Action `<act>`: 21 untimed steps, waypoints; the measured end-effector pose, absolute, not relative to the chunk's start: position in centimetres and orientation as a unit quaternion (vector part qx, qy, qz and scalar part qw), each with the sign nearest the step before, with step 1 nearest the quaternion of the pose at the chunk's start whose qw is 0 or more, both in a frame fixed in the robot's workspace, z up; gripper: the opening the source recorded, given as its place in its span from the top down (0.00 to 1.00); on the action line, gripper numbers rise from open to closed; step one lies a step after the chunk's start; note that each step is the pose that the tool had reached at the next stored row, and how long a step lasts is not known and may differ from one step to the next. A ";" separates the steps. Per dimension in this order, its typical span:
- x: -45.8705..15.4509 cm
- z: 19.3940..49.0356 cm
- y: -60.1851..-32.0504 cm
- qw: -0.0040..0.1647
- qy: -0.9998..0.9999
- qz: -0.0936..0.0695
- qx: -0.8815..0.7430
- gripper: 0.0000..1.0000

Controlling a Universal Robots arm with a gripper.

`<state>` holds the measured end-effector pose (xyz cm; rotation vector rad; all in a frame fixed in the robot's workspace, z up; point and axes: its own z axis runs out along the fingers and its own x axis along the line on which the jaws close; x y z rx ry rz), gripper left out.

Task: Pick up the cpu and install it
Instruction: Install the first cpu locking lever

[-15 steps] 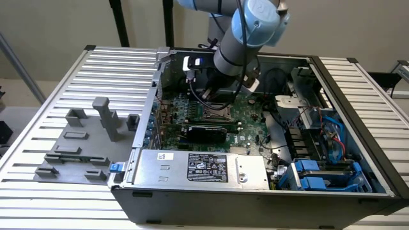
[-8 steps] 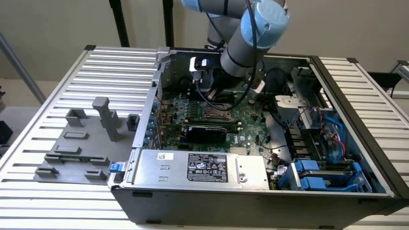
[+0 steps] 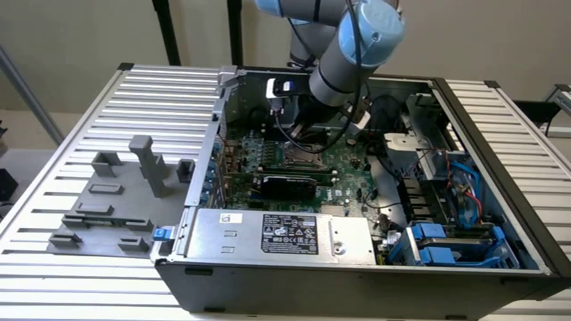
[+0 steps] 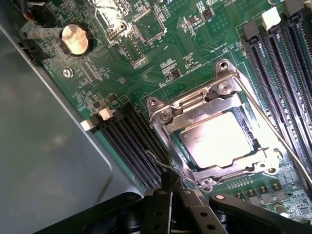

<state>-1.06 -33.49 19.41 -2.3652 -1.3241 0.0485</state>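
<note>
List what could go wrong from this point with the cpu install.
1. The cpu already sits inside the socket frame; if it is slightly off-seat, pressing could bend the contacts.
2. The shut fingers sit right by the thin lever wire and could snag it.
3. The memory slots beside them could be scraped.

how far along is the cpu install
The cpu already sits in the socket frame on the green board. The gripper is shut beside the socket with nothing in it, its tip at the thin wire lever. Whether the frame is latched, I cannot tell.
</note>
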 end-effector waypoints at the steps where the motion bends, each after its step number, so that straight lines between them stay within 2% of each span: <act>1: -1.1 19.5 -33.5 0.214 -0.477 0.018 -0.852 0.89; 7: -1.5 20.2 -33.6 0.214 -0.477 0.019 -0.852 0.89; 21: -1.5 19.7 -34.0 0.214 -0.477 0.020 -0.852 0.89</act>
